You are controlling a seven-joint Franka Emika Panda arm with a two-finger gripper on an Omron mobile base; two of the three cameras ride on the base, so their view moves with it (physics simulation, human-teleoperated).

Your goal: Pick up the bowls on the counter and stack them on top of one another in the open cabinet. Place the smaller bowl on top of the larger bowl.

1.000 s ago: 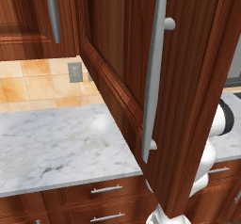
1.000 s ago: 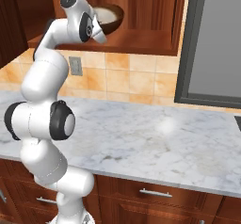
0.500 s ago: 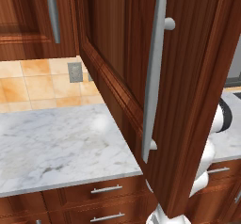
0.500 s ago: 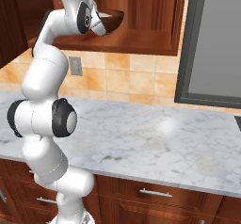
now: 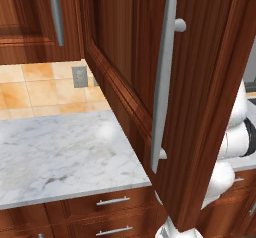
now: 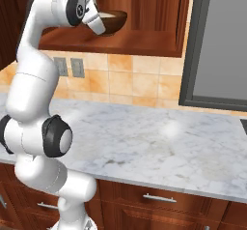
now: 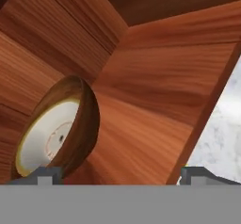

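The bowl (image 6: 112, 21), brown outside with a pale cream inside, sits on the floor of the open cabinet (image 6: 144, 40), set back from its front edge in the right base view; in the hand view the same bowl (image 7: 59, 133) lies low and to the left, resting on the wooden shelf. The claw (image 7: 120, 176) is released, its two dark tips standing wide apart with nothing between them, one tip just beside the bowl's rim. The step in hand looks like letting go and backing out, and doing it well probably means drawing the hand straight back along its own line, so that the near fingertip does not catch the rim and drag or tip the bowl off the shelf edge. Keeping the jaws wide until clear of the cabinet mouth seems sensible, and the swung-out cabinet door (image 5: 200, 97) with its long silver handle (image 5: 162, 82) stands close to the arm, so the elbow needs watching. Whether this is one bowl or two already nested is hard to make out: the rim reads as a single edge from both angles. The white marble tabletop (image 6: 159, 142) carries no bowl in the stretch the base views cover, but its far ends are cut off. In the left base view the door hides the cabinet's inside.
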